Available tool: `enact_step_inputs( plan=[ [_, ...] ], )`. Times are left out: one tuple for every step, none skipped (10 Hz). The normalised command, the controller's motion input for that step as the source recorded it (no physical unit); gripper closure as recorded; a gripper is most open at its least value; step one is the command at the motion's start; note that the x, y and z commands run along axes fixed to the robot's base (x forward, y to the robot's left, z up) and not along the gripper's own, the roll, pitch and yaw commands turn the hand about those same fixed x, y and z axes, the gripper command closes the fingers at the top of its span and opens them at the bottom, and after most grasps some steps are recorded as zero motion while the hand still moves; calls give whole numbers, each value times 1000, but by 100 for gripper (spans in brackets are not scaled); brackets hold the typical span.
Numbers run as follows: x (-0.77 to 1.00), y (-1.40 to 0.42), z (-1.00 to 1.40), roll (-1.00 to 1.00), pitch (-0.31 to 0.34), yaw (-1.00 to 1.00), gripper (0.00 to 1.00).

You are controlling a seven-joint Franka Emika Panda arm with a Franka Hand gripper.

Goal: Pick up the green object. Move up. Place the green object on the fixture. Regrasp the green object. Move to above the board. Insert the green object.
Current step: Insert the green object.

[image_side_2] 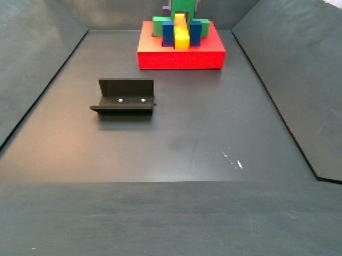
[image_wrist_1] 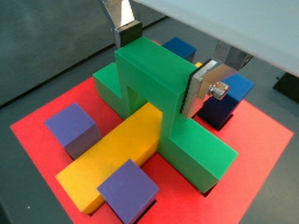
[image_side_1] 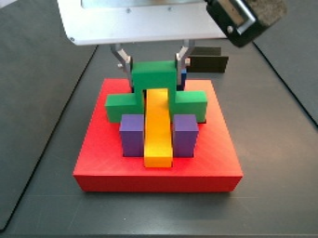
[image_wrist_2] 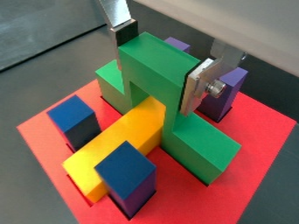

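Note:
The green object (image_wrist_1: 152, 74) (image_wrist_2: 149, 79) stands on the red board (image_wrist_1: 260, 150) (image_wrist_2: 254, 138), its notch straddling the middle of the yellow bar (image_wrist_1: 114, 159). Its wide base rests on the board on both sides of the bar. My gripper (image_wrist_1: 163, 61) (image_wrist_2: 162, 61) is shut on the raised middle, one silver finger on each side. In a side view the gripper (image_side_1: 154, 65) hangs straight over the green object (image_side_1: 155, 78) at the board's (image_side_1: 155, 177) middle. The fixture (image_side_2: 124, 97) (image_side_1: 209, 63) stands apart on the floor, with nothing on it.
Two purple blocks (image_wrist_1: 73, 127) (image_wrist_1: 128, 188) and two blue blocks (image_wrist_1: 177, 45) (image_wrist_1: 230, 94) flank the yellow bar (image_side_1: 158, 130) on the board. Raised walls ring the dark floor (image_side_2: 187, 140). The board (image_side_2: 181, 58) lies near the far wall.

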Motion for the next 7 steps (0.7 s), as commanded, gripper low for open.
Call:
enact_step_inputs(
  plan=[
    [49, -43, -291, 133, 0, 0, 100],
    [131, 0, -386, 140, 0, 0, 100],
    [249, 0, -431, 100, -6, 40, 100],
    [343, 0, -594, 63, -66, 71, 100],
    [317, 0, -703, 0, -120, 66, 100],
    [300, 0, -817, 34, -123, 66, 100],
    [269, -100, -817, 141, -117, 54, 100]
  ],
)
